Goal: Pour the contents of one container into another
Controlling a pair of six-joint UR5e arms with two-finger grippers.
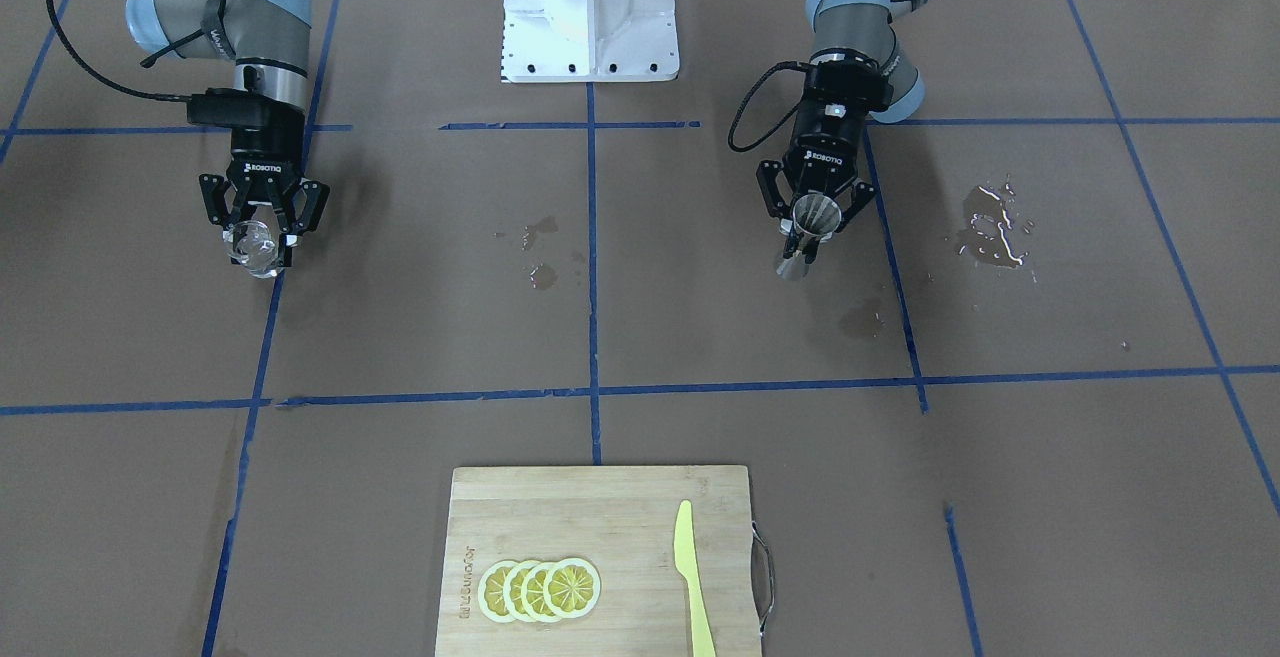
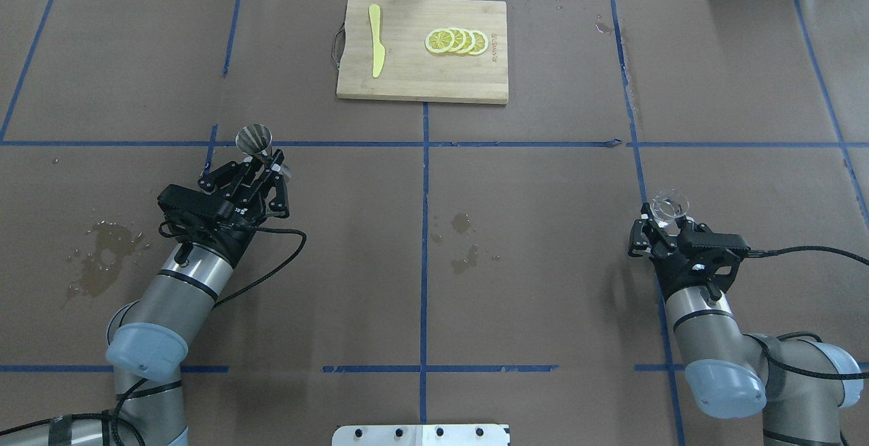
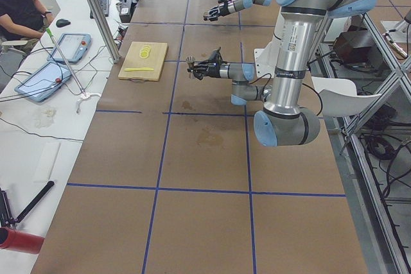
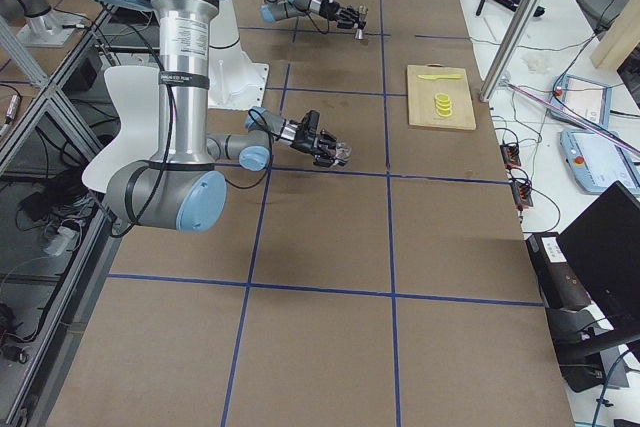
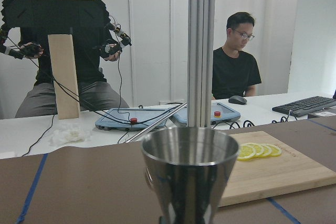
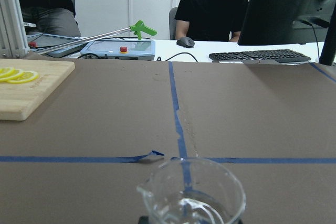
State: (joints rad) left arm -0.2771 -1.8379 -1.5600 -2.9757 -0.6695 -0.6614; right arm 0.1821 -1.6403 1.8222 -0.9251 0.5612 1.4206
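Note:
My left gripper (image 2: 263,161) is shut on the waist of the steel jigger (image 2: 254,139), which it holds upright on the table's left side. The jigger's open cone (image 5: 189,169) stands at the bottom middle of the left wrist view and also shows in the front view (image 1: 812,217), with the left gripper (image 1: 815,232) around it. Far off on the right side, my right gripper (image 2: 660,225) is shut on the clear glass measuring cup (image 2: 669,204). This cup (image 6: 192,195) stands upright with its lip to the left, and shows again between the right gripper (image 1: 262,229) fingers as a clear cup (image 1: 255,247).
A bamboo cutting board (image 2: 421,83) with lemon slices (image 2: 456,41) and a yellow knife (image 2: 375,49) lies at the far middle. Wet patches mark the paper at the centre (image 2: 464,242) and the left (image 2: 102,256). The robot's base plate (image 2: 421,434) sits at the near edge.

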